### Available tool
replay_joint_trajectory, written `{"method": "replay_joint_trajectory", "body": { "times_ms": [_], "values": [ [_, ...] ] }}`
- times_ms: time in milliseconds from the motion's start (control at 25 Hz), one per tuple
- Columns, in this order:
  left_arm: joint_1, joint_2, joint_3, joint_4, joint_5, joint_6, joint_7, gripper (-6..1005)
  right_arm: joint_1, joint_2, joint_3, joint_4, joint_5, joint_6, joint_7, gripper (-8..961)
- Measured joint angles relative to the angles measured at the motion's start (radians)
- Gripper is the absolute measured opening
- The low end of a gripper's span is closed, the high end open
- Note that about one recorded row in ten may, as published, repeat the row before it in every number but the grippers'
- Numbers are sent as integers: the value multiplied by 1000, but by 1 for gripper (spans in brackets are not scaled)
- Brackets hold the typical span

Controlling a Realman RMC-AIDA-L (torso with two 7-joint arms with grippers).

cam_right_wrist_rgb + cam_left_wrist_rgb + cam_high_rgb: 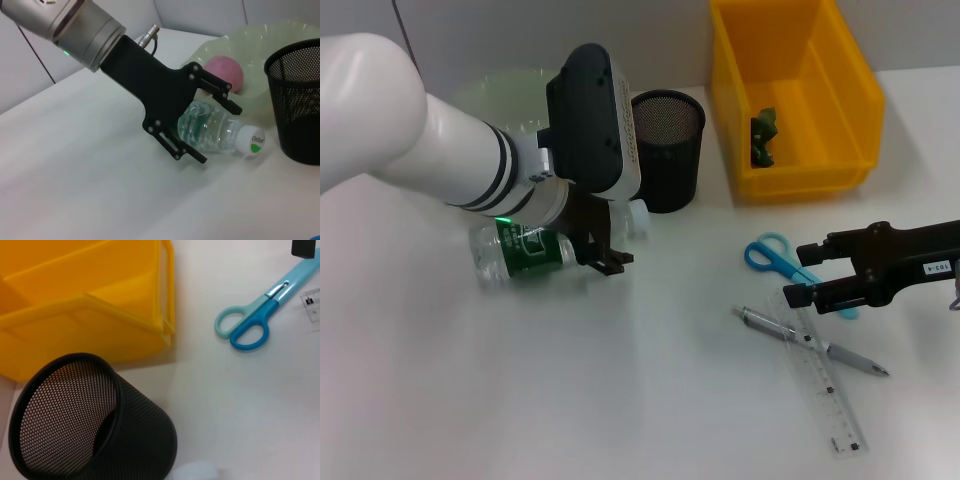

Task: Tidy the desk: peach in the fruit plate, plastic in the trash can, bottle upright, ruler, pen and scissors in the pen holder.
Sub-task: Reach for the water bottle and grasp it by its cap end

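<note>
**Bottle step in hand: fingers in front of the lying bottle**

White desk surface [650, 430] fills the head view, with the yellow trash can [790, 90] at upper right, green plastic [764, 135] already inside it. At upper left the fruit plate [260, 40] is partly hidden by the left arm; the peach [223, 71] is seen in it from the right wrist. The pen holder [668, 148] stands at upper centre. The bottle [525, 250] lies on its side at centre left, cap toward the holder. The left gripper [207, 122] is spread wide in front of the bottle, not yet closed. A firm closing, then a tilt upright, is judged next. At centre right the right gripper [807, 285] is held open above the scissors [775, 258], with pen [810, 342] and ruler [825, 385] lower right.
</note>
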Motion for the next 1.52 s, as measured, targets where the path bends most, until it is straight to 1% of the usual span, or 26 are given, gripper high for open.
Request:
{"method": "replay_joint_trajectory", "body": {
  "times_ms": [520, 840, 960, 1120, 1240, 1440, 1520],
  "values": [
    [3, 0, 7, 4, 0, 12, -2, 811, 2, 0, 0, 0, 3, 0, 2, 776],
    [3, 0, 7, 10, -5, 41, -4, 798, 0, 0, 0, 0, 3, 0, 2, 776],
    [15, 0, 7, 42, -11, 63, -4, 793, 0, -1, 1, 0, 3, 0, 2, 776],
    [55, 0, 7, 114, -50, 69, 25, 787, 0, -2, 2, 0, 2, 1, 2, 776],
    [63, 1, 10, 118, -67, 48, 47, 782, 0, -2, 2, 0, 1, 2, 2, 776],
    [45, 0, 52, 39, -70, -51, 54, 774, -2, -3, 2, 0, 1, 2, 2, 776],
    [44, 0, 69, 30, -70, -74, 54, 771, -4, -3, 2, 0, 1, 2, 2, 776]
  ]
}}
